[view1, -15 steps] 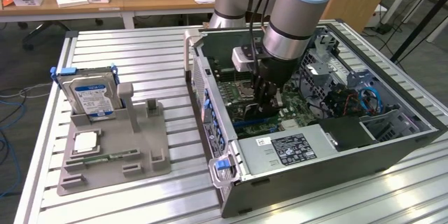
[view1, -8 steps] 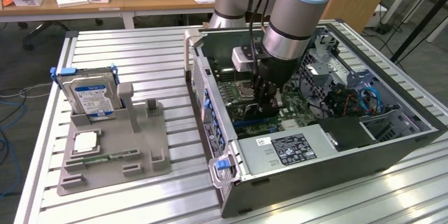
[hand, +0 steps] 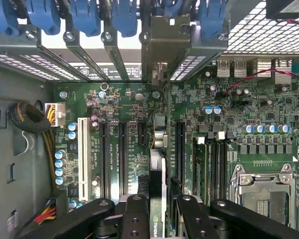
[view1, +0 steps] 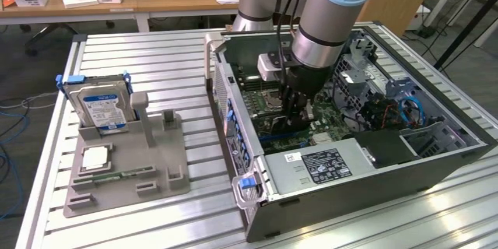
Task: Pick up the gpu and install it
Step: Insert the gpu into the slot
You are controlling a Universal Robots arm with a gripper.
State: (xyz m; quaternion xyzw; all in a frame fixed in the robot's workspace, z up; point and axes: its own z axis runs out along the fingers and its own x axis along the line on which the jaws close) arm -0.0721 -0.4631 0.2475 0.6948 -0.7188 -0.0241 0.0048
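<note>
Place: a robotics lab or test workshop set inside an office room.
Bench (view1: 155, 51): ribbed aluminium profile surface.
Work piece: an opened computer case (view1: 365, 161), its motherboard (hand: 139, 129) exposed.
Fixture: a grey parts holder (view1: 125, 167) carrying a hard drive (view1: 97, 106).
Background: wooden desks (view1: 116, 1) with boxes, a lamp base, loose cables on the floor.

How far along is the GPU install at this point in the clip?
Pick-up looks done: the fingers grip the gpu edge-on inside the computer case, over the motherboard, its bracket up at the rear slot openings. The grey holder has an empty slot. Whether the card is fully seated I cannot tell.
</note>
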